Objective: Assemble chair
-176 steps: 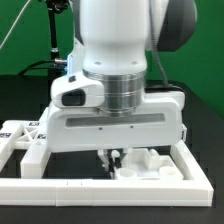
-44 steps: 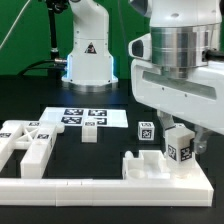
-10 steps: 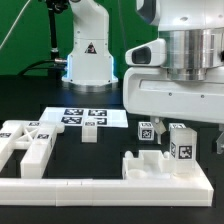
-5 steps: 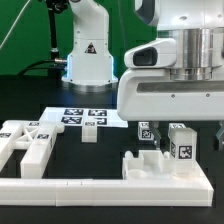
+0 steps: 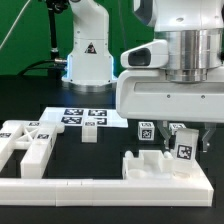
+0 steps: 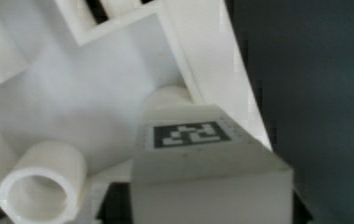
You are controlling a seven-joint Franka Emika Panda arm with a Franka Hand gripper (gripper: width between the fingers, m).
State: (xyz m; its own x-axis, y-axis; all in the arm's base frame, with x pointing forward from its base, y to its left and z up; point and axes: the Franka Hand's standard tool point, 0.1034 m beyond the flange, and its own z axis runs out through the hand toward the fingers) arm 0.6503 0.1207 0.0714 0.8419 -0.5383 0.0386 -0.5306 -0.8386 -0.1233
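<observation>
The claw (image 5: 186, 140) hangs low and points straight down. Directly above it sits the broad white hand (image 5: 170, 95), and above that the ringed grey wrist (image 5: 195, 50), upright. Both grey fingers show, one on each side of the tagged block. The jaws are closed on the block. The arm's base (image 5: 90, 55) stands well behind the claw.

Pincer (image 5: 187, 141) straddles tagged post (image 5: 183, 151) beyond white rail (image 5: 80, 186); second post (image 5: 145, 130) just beside.
</observation>
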